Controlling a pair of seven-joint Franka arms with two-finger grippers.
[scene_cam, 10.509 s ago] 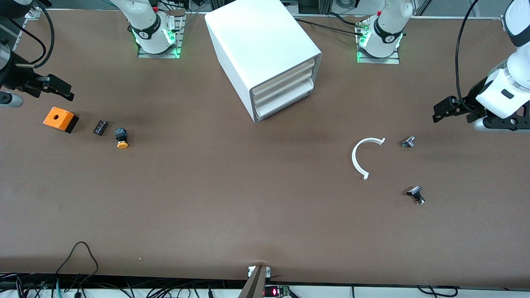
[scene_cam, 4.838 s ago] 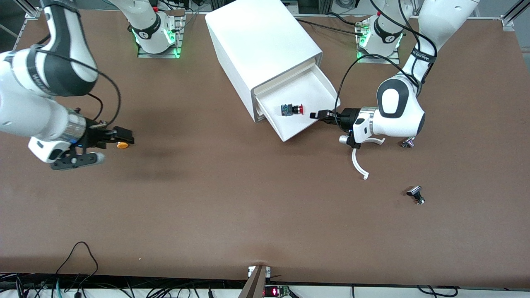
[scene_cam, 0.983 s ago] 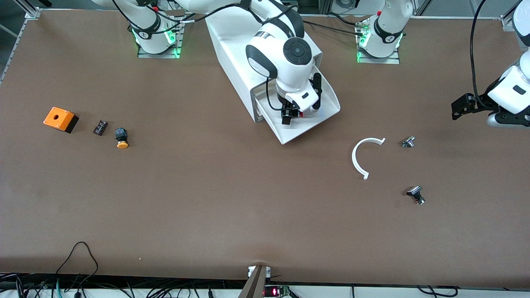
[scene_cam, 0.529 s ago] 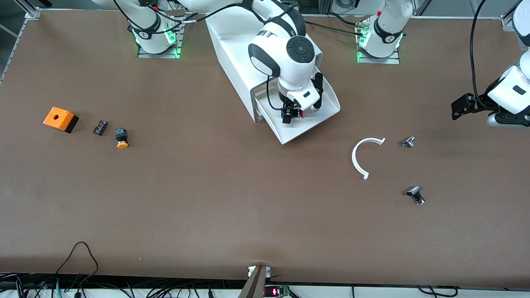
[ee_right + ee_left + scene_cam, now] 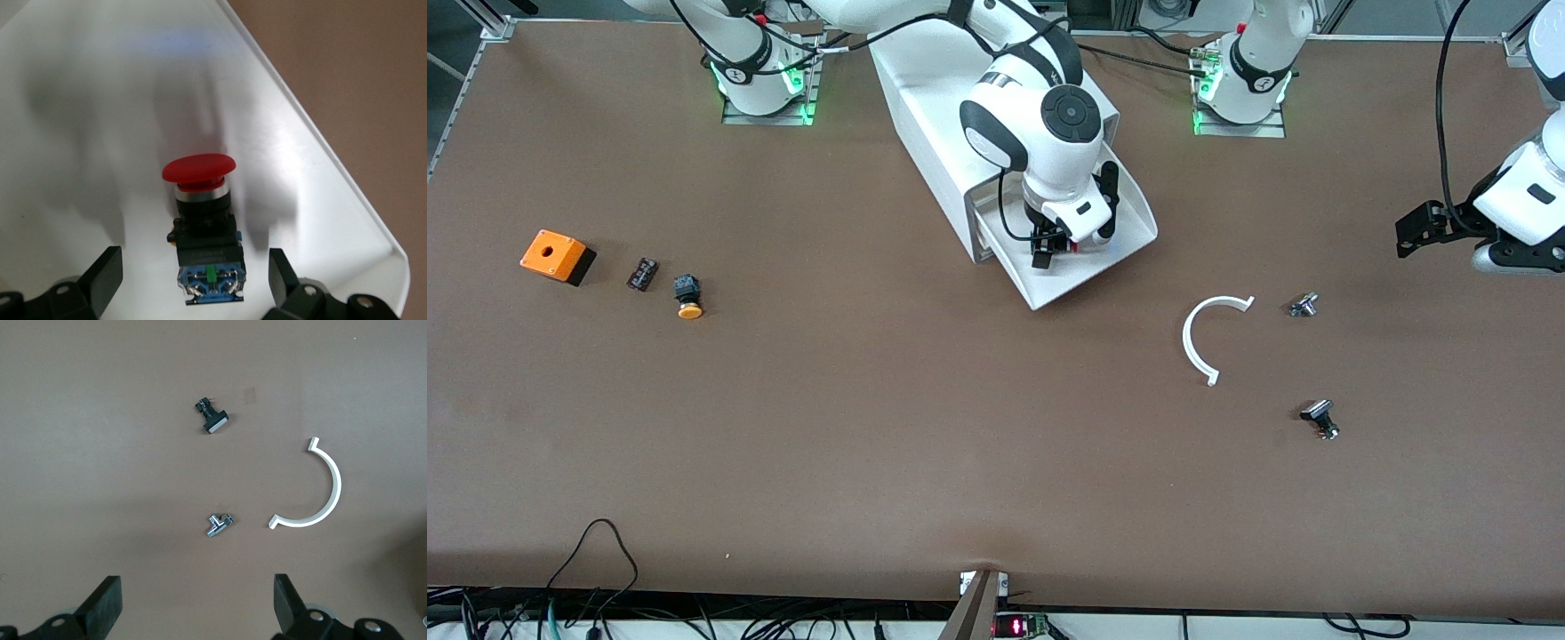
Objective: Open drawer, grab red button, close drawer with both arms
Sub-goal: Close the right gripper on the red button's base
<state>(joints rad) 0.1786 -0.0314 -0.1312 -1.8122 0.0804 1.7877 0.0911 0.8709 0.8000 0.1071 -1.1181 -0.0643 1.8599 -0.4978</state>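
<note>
The white cabinet [image 5: 960, 98] stands between the arms' bases, with its top drawer [image 5: 1049, 286] pulled out toward the front camera. The button lies in the drawer [image 5: 100, 93], red cap [image 5: 199, 167] on a black body with a blue base. From its base, my right arm reaches over the cabinet. Its right gripper [image 5: 1052, 249] [image 5: 193, 280] is down in the drawer and open, one finger on each side of the button's body, not touching it. In the front view the gripper hides most of the button. My left gripper [image 5: 1405, 238] [image 5: 198, 607] waits open over bare table at the left arm's end.
An orange box with a hole [image 5: 558, 255], a small black part [image 5: 642, 273] and an orange-yellow capped button [image 5: 687, 298] lie toward the right arm's end. A white arc [image 5: 1209, 333] [image 5: 320, 493], a metal part [image 5: 1304, 305] and a black part [image 5: 1320, 418] lie toward the left arm's end.
The right arm has moved across the table and down to the open drawer, and its gripper is now around the button. The left arm has moved a little.
</note>
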